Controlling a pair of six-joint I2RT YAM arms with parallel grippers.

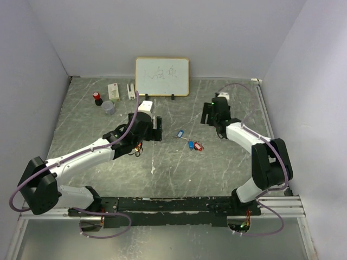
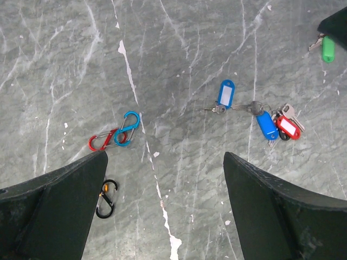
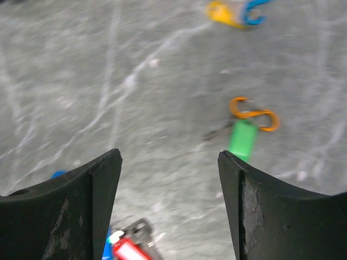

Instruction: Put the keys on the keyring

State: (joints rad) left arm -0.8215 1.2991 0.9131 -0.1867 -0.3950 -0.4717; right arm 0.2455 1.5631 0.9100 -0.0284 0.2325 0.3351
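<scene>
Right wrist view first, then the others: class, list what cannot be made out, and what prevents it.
Right wrist: red key tag, blurred, cut by the bottom edge.
Right wrist: yellow-and-blue object, blurred, cut by the top edge; unidentifiable.
Left wrist: green key tag, top hidden by a dark shape.
Top external: whiteboard writing, too small to read.

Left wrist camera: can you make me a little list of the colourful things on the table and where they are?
bunch: upper blue tag, lower blue tag and red tag, seemingly joined, right of centre
green tag: top right edge, apart from the bunch
clips: red clip touching blue clip, left of centre
black clip: bottom left
left gripper: open, empty
</scene>
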